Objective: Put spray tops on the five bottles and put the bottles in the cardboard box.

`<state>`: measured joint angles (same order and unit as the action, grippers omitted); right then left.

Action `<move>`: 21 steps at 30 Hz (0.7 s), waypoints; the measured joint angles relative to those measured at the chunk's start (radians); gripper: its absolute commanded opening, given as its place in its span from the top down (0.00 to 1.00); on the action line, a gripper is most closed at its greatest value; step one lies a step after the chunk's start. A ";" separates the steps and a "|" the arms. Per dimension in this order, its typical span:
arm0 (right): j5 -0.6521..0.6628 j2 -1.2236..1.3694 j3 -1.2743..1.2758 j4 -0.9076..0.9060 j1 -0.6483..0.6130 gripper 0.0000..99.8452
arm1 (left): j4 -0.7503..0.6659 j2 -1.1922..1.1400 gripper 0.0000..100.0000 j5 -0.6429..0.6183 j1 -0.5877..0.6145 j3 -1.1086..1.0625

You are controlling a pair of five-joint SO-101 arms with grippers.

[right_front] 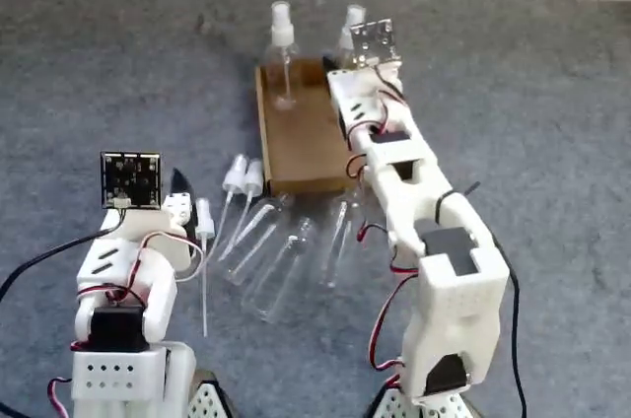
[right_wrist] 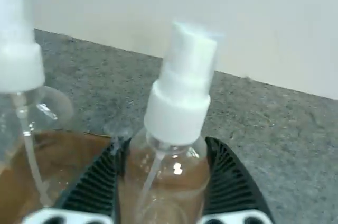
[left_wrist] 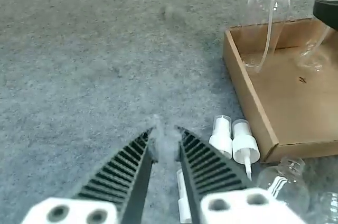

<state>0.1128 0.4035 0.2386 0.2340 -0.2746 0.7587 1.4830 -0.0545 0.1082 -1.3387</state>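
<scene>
Right gripper (right_wrist: 163, 155) has the jaws clamped on a clear held bottle (right_wrist: 168, 182), one black jaw on each side of its body, just under the white spray top (right_wrist: 182, 86) fitted on its neck. From the high view, that bottle stands upright at the far right corner of the cardboard box (right_front: 296, 157); whether its base touches the box floor, I can't tell. Beside it, at the far left corner inside the box, stands a second capped bottle (right_front: 284, 55), upright and free of any jaws. The left gripper (left_wrist: 165, 131) is well short of the box, low over the grey surface (left_wrist: 79, 76). Its jaws are a narrow gap apart, with nothing between them but the grey cloth. Just beside those jaws, two loose spray tops (left_wrist: 232, 139) lie side by side near the box's front corner, tubes pointing back toward the arms. A third loose top (right_front: 204, 221) lies closer to the left arm, and its long tube runs toward the arm's base. Three uncapped bottles (right_front: 286, 262) lie on their sides on the surface between the two arms, just in front of the box, necks toward it.
</scene>
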 measured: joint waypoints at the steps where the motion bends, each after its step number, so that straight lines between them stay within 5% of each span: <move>1: 0.000 0.002 -0.002 0.003 0.000 1.00 | 0.000 0.000 0.99 0.000 0.000 0.000; 21: 0.000 0.008 -0.002 0.012 0.000 0.85 | 0.000 0.000 0.99 0.000 0.000 0.000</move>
<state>0.1128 0.4112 0.2371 0.2463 -0.2746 0.7587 1.4830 -0.0545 0.1082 -1.3387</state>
